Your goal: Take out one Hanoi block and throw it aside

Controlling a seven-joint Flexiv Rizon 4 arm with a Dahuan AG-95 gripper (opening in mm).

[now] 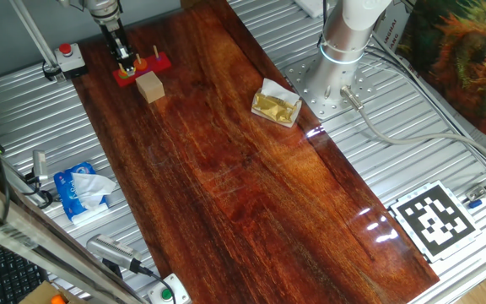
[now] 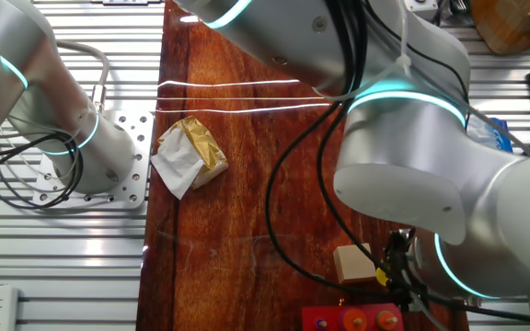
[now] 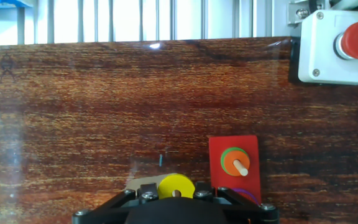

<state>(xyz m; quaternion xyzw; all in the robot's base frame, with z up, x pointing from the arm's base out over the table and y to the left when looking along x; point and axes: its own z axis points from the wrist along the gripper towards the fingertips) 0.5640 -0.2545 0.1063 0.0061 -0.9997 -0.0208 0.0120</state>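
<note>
The Hanoi block (image 3: 176, 185) is a small yellow disc with a dark centre hole. It sits between the fingers of my gripper (image 3: 175, 191) at the bottom of the hand view, and the jaws are shut on it. The red base (image 3: 234, 168) lies just to its right, with an orange and a green disc (image 3: 235, 162) on a peg. A tan cube (image 3: 143, 185) peeks out behind the yellow disc. In one fixed view my gripper (image 1: 125, 64) hangs over the red base (image 1: 144, 69) beside the tan cube (image 1: 150, 86). The yellow disc is mostly hidden in both fixed views.
A white box with a red button (image 3: 340, 43) stands past the table's far edge. A gold-wrapped packet on white paper (image 1: 277, 105) lies near the table's edge. A blue tissue pack (image 1: 83, 190) and a black-and-white marker tag (image 1: 433, 218) lie off the wood.
</note>
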